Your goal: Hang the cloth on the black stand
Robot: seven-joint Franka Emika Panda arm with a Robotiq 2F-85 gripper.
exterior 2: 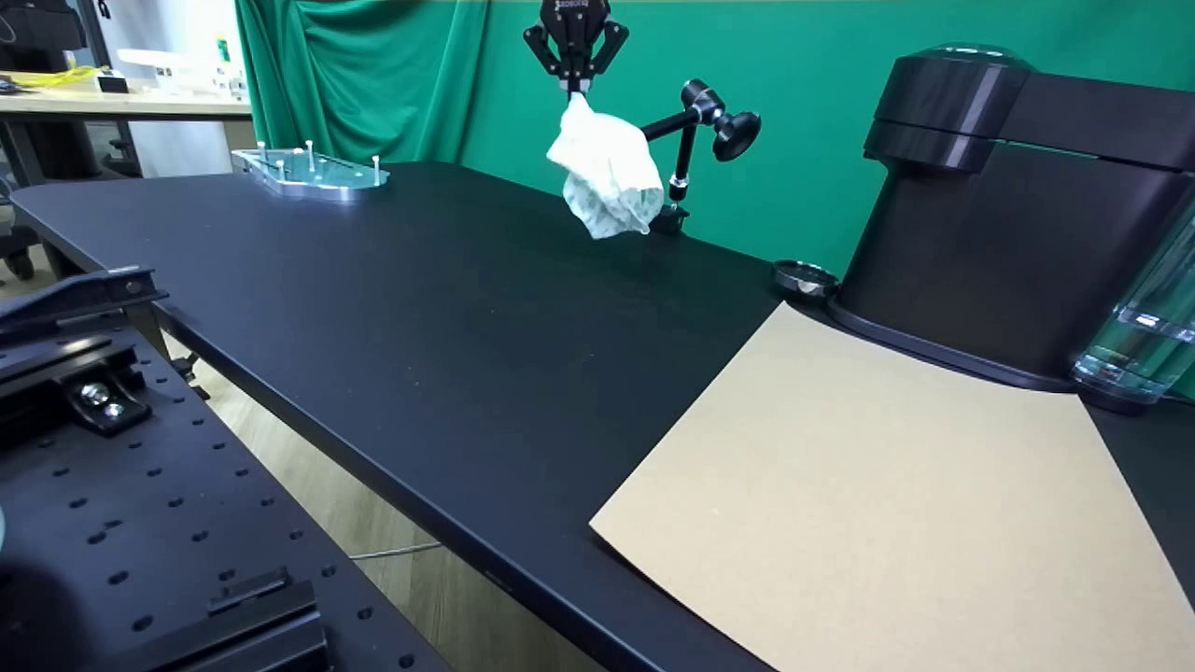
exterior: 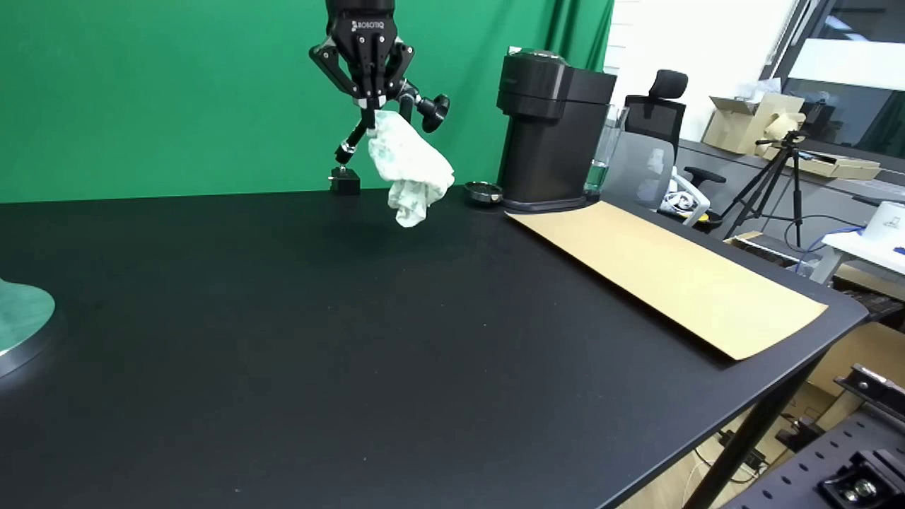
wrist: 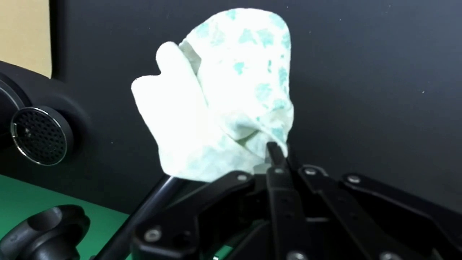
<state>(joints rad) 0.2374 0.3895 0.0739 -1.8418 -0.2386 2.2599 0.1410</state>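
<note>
When looking below the claw [exterior 2: 579,88], meet the black table [exterior 2: 420,327]; beside the claw, find the black stand [exterior 2: 684,159], probably angled for hanging; then see the cloth [exterior 2: 609,177] dangling from the closed claw, pinched at one end, likely for free draping.

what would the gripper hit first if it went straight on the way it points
Probably the black table: the gripper points down, so the cloth it holds would land first. Depth is unclear, so the cloth might brush the black stand partly hidden behind it.
</note>
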